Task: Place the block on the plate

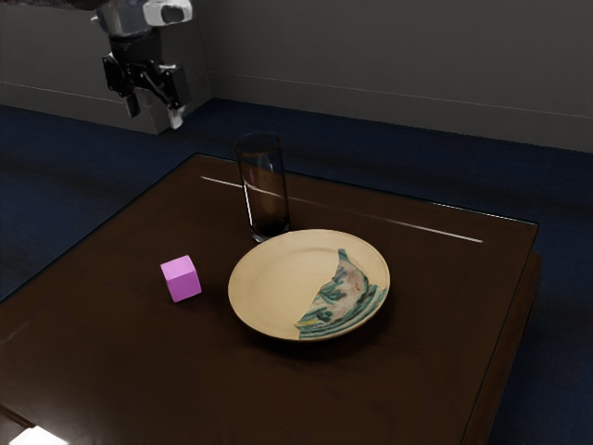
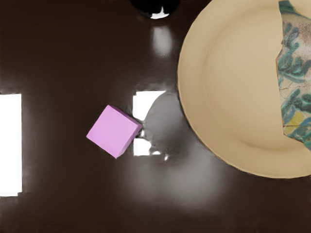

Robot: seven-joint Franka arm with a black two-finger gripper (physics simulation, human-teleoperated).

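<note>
Gripper [image 1: 155,111] hung high, pointed down, its 2 fingers stood apart and empty, pink block [image 1: 182,278] lay near plate [image 1: 273,283]

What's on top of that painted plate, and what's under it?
Nothing sits on the plate, just its own painted pattern. Dark tabletop shows beside it; whatever the plate covers is hidden.
</note>
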